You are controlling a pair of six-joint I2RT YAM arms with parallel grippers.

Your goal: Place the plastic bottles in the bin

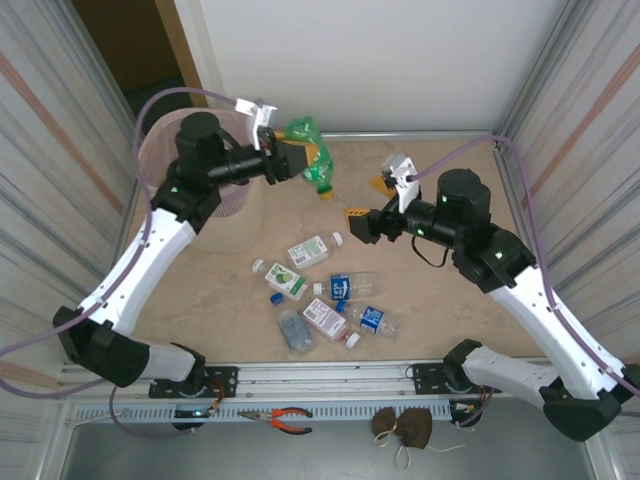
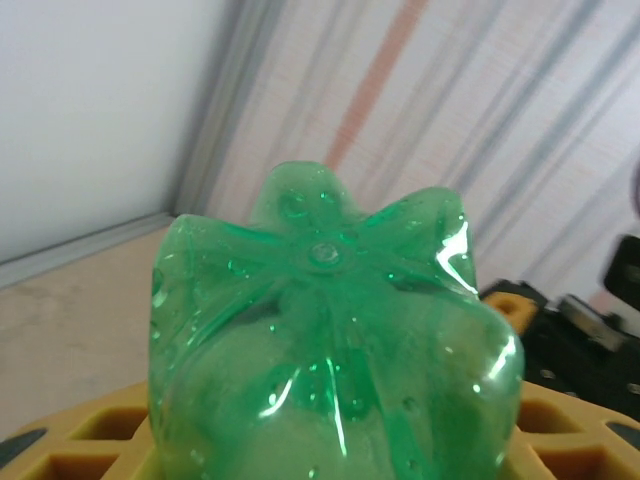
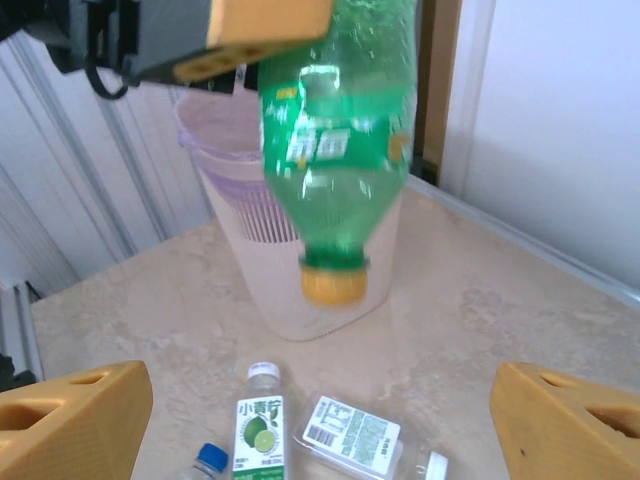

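Observation:
My left gripper [image 1: 298,160] is shut on a green plastic bottle [image 1: 312,150] and holds it in the air, just right of the bin [image 1: 236,214], with its orange cap [image 3: 335,285] pointing down. The bottle's base [image 2: 330,320] sits between my yellow fingers [image 2: 90,440] in the left wrist view. The beige bin with its pink liner [image 3: 215,150] stands to the left of the hanging bottle [image 3: 340,140]. My right gripper [image 1: 360,226] is open and empty, facing the bottle from the right. Several bottles lie on the table, among them a lime-labelled one [image 3: 262,425] and a clear white-labelled one [image 3: 355,435].
The loose bottles cluster near the table's front middle [image 1: 325,295]. Corrugated walls [image 1: 60,120] close in both sides. Pliers [image 1: 290,418] and a brown pouch [image 1: 403,427] lie on the front ledge. My left arm [image 1: 150,240] passes over the bin.

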